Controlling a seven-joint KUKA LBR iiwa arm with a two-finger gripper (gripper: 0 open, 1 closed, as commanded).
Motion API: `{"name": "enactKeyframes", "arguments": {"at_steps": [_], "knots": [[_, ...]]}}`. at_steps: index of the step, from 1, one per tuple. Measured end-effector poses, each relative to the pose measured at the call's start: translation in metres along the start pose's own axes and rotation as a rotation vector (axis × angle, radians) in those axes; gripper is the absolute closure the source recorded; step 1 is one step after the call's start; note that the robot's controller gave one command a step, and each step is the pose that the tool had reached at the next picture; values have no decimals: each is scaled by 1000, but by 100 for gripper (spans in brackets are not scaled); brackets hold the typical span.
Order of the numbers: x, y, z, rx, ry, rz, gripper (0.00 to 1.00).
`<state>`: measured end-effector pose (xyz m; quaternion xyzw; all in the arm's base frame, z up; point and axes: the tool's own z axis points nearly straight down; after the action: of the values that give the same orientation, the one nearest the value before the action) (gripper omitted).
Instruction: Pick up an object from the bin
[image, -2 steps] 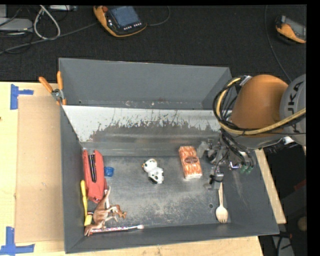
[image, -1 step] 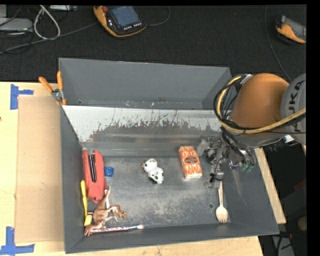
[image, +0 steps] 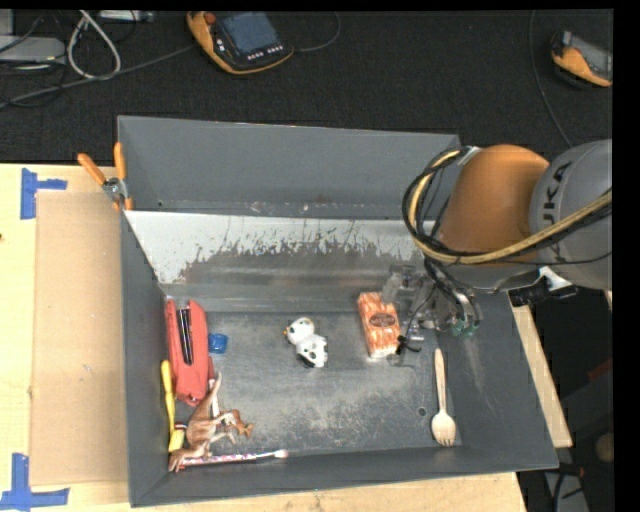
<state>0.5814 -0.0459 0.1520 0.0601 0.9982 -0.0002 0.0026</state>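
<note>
I have the arm (image: 520, 210) reaching in from the right, its orange wrist cover and cable loops hanging over the right side of the bin (image: 300, 190). The wrist hides the working end from me, so I cannot tell how far the jaws stand open or whether anything is between them. That end sits low, just beside the right edge of an orange and white block (image: 378, 325) lying flat on the bin floor, right of centre; I cannot make out whether the two touch. I judge this block the likeliest pick: it lies apart from its neighbours, with bare floor around it for a clean close. A small white and black toy (image: 308, 343) lies a little to its left, and a pale spoon (image: 441, 392) lies below the wrist. The rest crowds the left wall: a red flat case (image: 187, 348), a blue bit (image: 217, 343), a yellow stick (image: 167, 398) and a brown animal figure (image: 212, 425), too tight against the wall for an easy approach
</note>
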Motion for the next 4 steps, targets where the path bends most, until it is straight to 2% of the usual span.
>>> {"name": "enactKeyframes", "arguments": {"at_steps": [1, 2, 3, 4], "knots": [[21, 37, 22, -1, 8, 148, 0], [-5, 66, -15, 0, 4, 28, 0], [0, 132, 0, 0, 14, -18, 0], [-10, 133, -8, -3, 7, 0, 0]]}}
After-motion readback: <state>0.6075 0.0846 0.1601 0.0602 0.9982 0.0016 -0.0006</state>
